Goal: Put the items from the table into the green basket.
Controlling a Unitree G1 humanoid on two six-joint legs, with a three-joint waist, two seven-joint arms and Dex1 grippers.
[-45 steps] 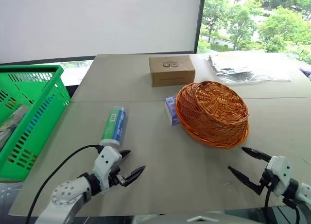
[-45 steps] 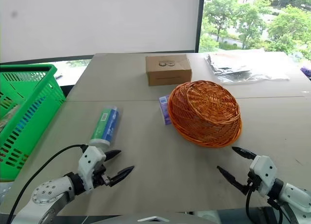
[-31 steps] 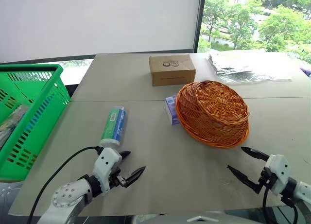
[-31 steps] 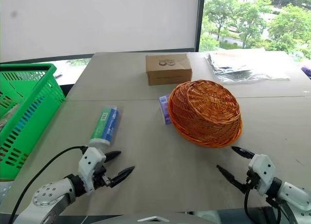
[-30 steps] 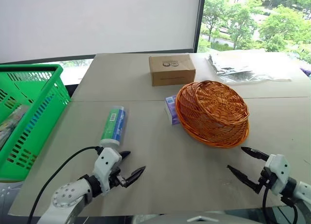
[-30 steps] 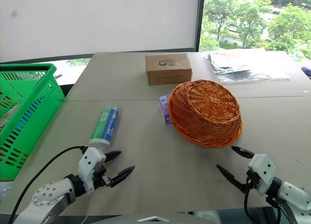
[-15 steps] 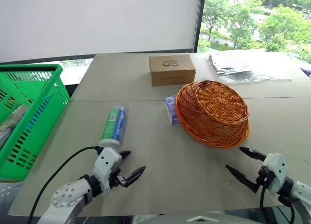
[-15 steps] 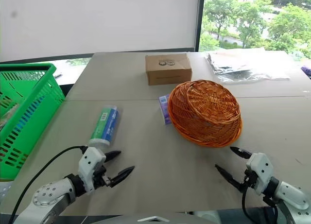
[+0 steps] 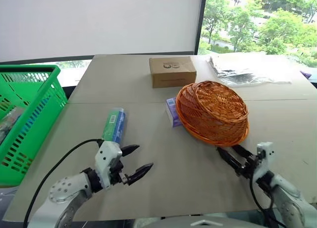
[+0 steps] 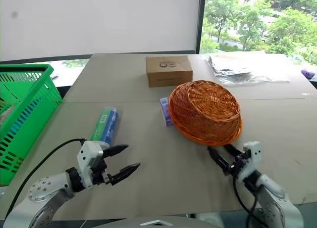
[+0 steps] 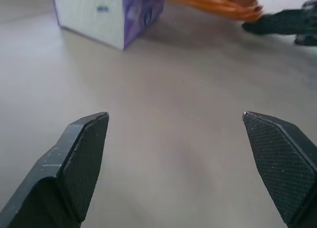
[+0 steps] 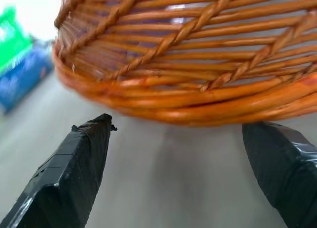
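A green-and-blue tube (image 9: 114,125) lies on the table (image 9: 168,159) at centre left, its white cap toward me. A small purple pack (image 9: 172,112) leans against the left side of the orange wicker basket (image 9: 212,112); it is also in the left wrist view (image 11: 106,15). The green basket (image 9: 29,119) stands off the table's left edge. My left gripper (image 9: 143,157) hovers open, just short of the tube's cap and to its right. My right gripper (image 9: 226,148) is open and level, with its tips at the wicker basket's near rim (image 12: 198,104).
A cardboard box (image 9: 172,71) sits behind the wicker basket. A crumpled clear plastic bag (image 9: 242,72) lies at the back right. A seam crosses the tabletop. Bare table lies between the two grippers.
My right gripper has moved forward and left to the wicker basket's near rim, rolling as it went. My left gripper has risen a little near the tube.
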